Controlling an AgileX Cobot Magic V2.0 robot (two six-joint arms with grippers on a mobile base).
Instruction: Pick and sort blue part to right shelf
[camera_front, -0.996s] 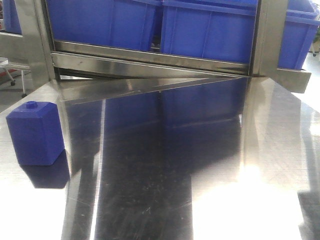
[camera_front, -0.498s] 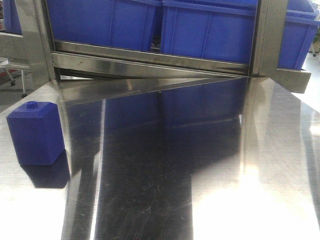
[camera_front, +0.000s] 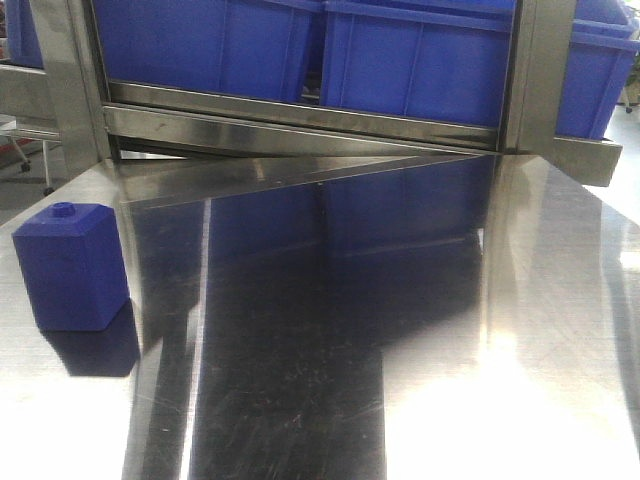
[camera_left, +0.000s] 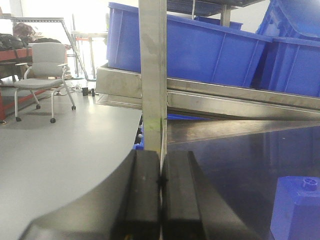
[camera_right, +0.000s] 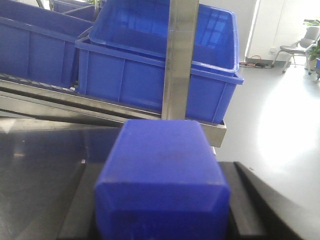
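Observation:
In the right wrist view a solid blue part (camera_right: 161, 165) with a square body and sloped shoulders fills the space between the black fingers (camera_right: 245, 200). My right gripper (camera_right: 164, 172) is shut on it, and its cap end is hidden below the frame. In the left wrist view my left gripper (camera_left: 161, 180) is shut with nothing between its pads, hanging beside the table's left edge. Neither gripper shows in the front view.
A squatter blue block with a small round knob (camera_front: 70, 265) stands at the steel table's (camera_front: 400, 380) left edge and shows again as the squat block (camera_left: 300, 207). Blue bins (camera_front: 410, 60) sit on a tilted steel shelf behind uprights (camera_front: 530, 75). An office chair (camera_left: 42, 65) stands on the floor at left.
A dark shadow at the table's lower right corner in the front view has gone. The squat block and the shelf have not moved.

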